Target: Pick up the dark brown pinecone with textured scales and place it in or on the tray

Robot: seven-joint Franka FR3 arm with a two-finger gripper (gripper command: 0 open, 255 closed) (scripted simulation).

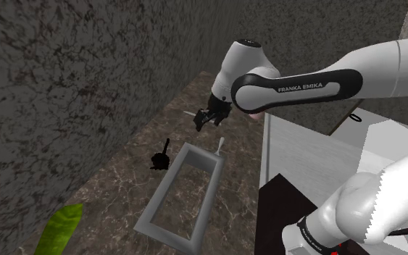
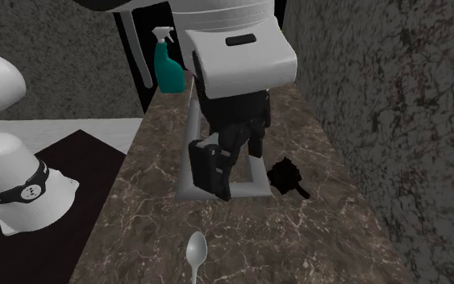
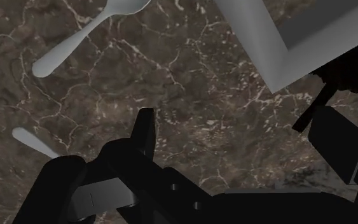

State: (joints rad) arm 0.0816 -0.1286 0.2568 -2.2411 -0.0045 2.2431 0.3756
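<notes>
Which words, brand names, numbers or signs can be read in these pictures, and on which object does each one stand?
"FRANKA EMIKA": dark letters on the white panel inside the dark band of the white arm, in the shoulder view.
A small white mark on the black ring around the arm's base, in the second exterior view: too small to read.
The teal spray bottle carries no label that can be read.
</notes>
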